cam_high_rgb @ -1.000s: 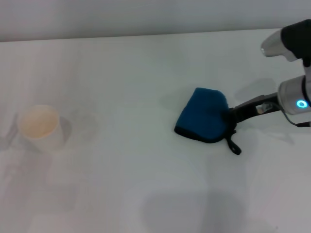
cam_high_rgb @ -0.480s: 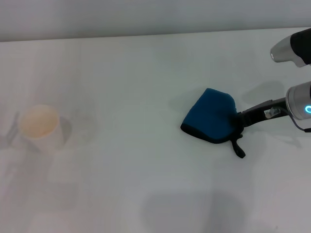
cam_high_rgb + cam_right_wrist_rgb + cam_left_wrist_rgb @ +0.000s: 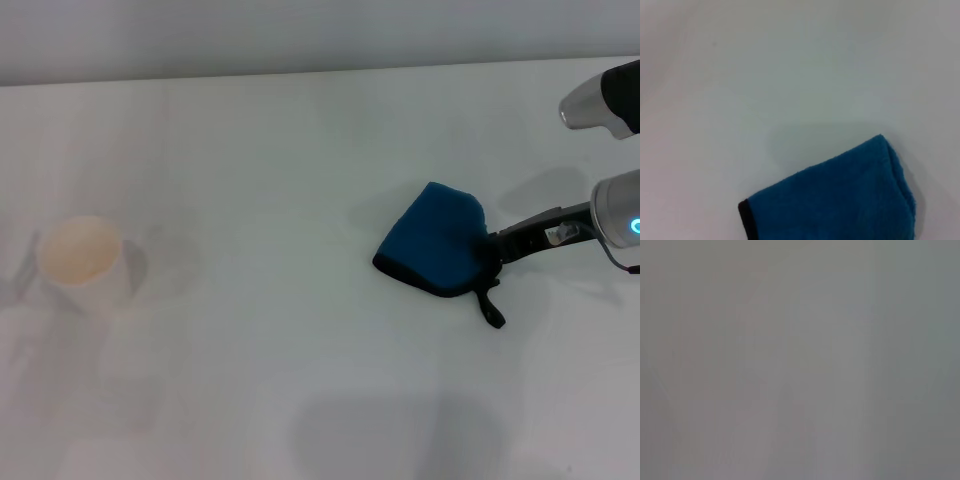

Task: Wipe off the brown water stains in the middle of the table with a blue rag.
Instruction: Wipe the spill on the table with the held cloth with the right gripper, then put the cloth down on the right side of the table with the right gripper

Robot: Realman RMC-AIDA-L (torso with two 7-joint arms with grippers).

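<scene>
The blue rag (image 3: 432, 248) lies folded on the white table (image 3: 300, 150), right of centre, its black loop strap (image 3: 490, 305) trailing toward the front. My right gripper (image 3: 490, 250) reaches in from the right edge and is shut on the rag's right side. The right wrist view shows the rag (image 3: 840, 195) with its black-trimmed edge against bare white table (image 3: 765, 75). The brown water stains do not show in any view. My left gripper is out of view; the left wrist view shows only a plain grey surface.
A pale paper cup (image 3: 82, 262) stands upright near the table's left side. The table's far edge meets a grey wall (image 3: 300, 40) at the back. A grey shadow (image 3: 390, 435) lies on the near part of the table.
Over the first half second my right gripper drew the rag a short way to the right and slightly nearer. Since then both have stayed almost still.
</scene>
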